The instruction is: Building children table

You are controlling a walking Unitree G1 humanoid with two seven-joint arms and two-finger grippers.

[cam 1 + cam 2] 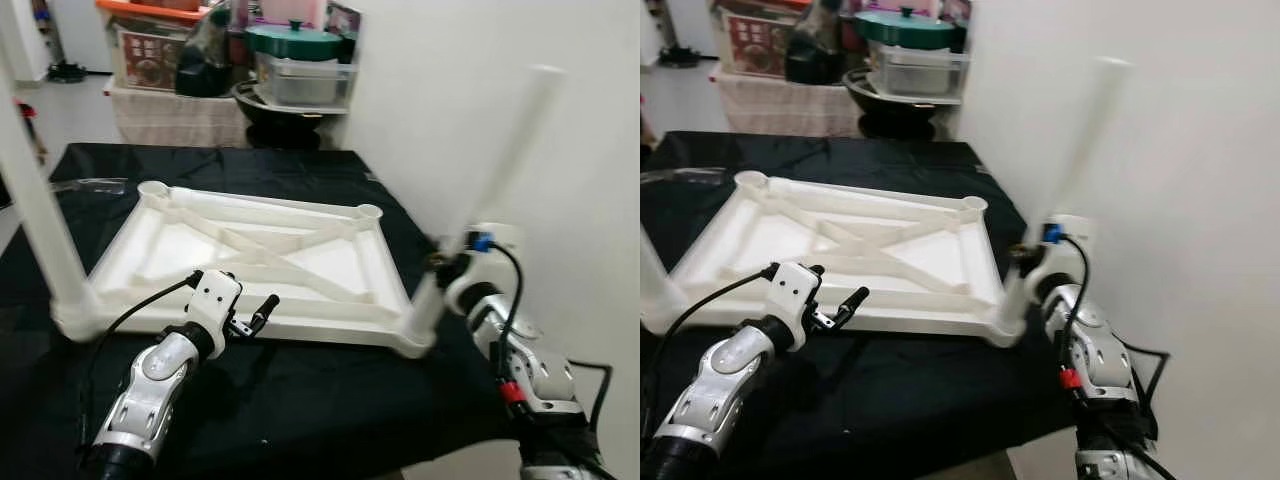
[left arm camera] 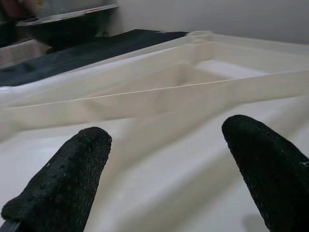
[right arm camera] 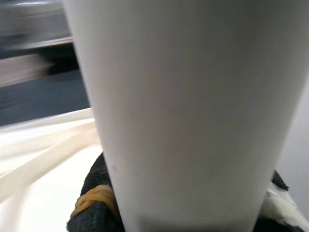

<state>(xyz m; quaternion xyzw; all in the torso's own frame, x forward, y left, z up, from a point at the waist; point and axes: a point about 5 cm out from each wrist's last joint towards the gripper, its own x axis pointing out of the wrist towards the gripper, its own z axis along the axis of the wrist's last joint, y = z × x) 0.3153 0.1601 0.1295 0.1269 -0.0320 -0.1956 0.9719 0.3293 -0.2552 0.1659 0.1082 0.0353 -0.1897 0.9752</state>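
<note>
White plastic tabletop (image 1: 250, 255) lies upside down on table w/ black cloth (image 1: 300, 400); moulded ribs cross in an X on its underside, round sockets at corners. One smooth white tube leg (image 1: 35, 215) stands in near-left corner socket. Second leg (image 1: 490, 190), tapered tube, sits in near-right corner, tilted away to the right, blurred.

Right claw (image 1: 445, 268) is clamped round the lower part of that tilted leg; right wrist view has the leg's smooth matte wall up close w/ a black pad (image 3: 94, 193) against it.

Left claw (image 1: 262, 310) hovers at the near rim of the tabletop, textured black fingers (image 2: 63, 179) spread wide, nothing between them.

Background: stacked pots, green lid (image 1: 293, 38), beside white wall.
</note>
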